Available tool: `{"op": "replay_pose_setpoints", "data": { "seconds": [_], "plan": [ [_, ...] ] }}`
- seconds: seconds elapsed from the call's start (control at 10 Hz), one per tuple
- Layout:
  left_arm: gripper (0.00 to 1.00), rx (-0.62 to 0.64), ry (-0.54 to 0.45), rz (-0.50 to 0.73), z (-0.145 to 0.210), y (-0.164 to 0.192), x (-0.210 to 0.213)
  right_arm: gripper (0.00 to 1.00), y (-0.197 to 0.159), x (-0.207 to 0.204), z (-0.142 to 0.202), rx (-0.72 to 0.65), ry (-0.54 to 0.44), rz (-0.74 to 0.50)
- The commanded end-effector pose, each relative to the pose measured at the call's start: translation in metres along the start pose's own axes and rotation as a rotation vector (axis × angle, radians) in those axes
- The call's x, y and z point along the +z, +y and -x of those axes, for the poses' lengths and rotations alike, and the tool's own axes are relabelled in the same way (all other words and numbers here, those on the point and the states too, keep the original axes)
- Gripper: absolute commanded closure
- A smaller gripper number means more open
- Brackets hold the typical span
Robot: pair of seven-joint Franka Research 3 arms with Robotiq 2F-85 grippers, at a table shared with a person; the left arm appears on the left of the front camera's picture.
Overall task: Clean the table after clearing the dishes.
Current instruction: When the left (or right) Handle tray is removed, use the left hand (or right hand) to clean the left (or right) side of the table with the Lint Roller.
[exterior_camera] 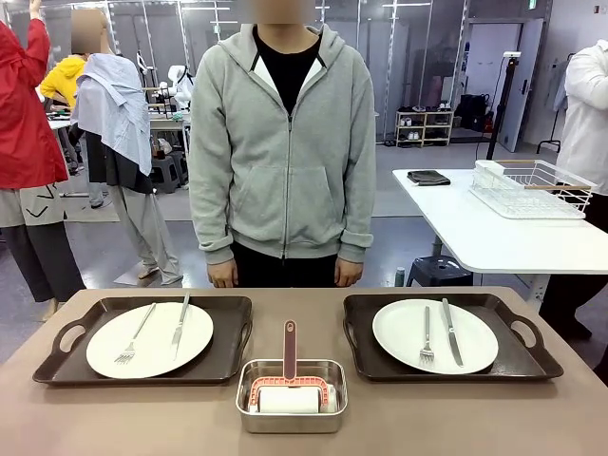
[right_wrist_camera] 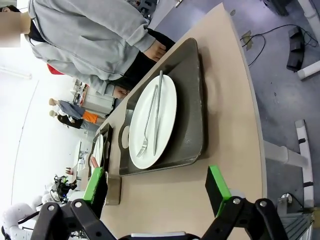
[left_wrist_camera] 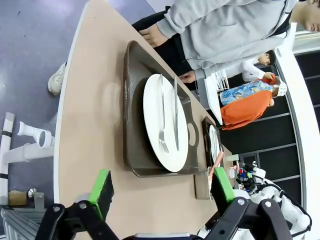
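Across the lower half of the front view, the matte brown table [exterior_camera: 475,418] bears a left plate [exterior_camera: 149,339] and a right plate [exterior_camera: 434,334], both white, each with fork and knife, on dark handled trays [exterior_camera: 228,313] flanking a steel pan [exterior_camera: 292,425]. Bare tabletop shows at the bottom corners and along the rounded edges. Low in their wrist views, the left gripper [left_wrist_camera: 162,192] and right gripper [right_wrist_camera: 156,189] stand spread wide, empty.

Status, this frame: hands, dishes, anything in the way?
Left hand open, right hand open, both empty. Left plate and right plate on table, not yet cleared. Pan with roller between them, near edge.
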State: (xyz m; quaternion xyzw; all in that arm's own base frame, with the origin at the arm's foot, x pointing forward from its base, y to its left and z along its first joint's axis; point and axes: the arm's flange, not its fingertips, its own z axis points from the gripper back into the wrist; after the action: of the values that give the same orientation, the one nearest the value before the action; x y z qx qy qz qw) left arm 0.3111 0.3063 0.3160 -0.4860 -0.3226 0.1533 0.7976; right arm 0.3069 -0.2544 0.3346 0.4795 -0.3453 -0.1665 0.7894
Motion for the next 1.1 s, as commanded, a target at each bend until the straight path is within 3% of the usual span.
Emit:
{"op": "replay_pose_setpoints", "data": {
  "seconds": [0.0,1.0],
  "plan": [
    [0.0,0.0,0.006,-0.003,0.0022,0.0008,0.0023,0.0,0.0017,-0.0014,-0.0003,0.003,-0.001,-0.011],
    [0.0,0.0,0.006,-0.003,0.0022,0.0008,0.0023,0.0,0.0017,-0.0014,-0.0003,0.003,-0.001,-0.011]
  ]
}}
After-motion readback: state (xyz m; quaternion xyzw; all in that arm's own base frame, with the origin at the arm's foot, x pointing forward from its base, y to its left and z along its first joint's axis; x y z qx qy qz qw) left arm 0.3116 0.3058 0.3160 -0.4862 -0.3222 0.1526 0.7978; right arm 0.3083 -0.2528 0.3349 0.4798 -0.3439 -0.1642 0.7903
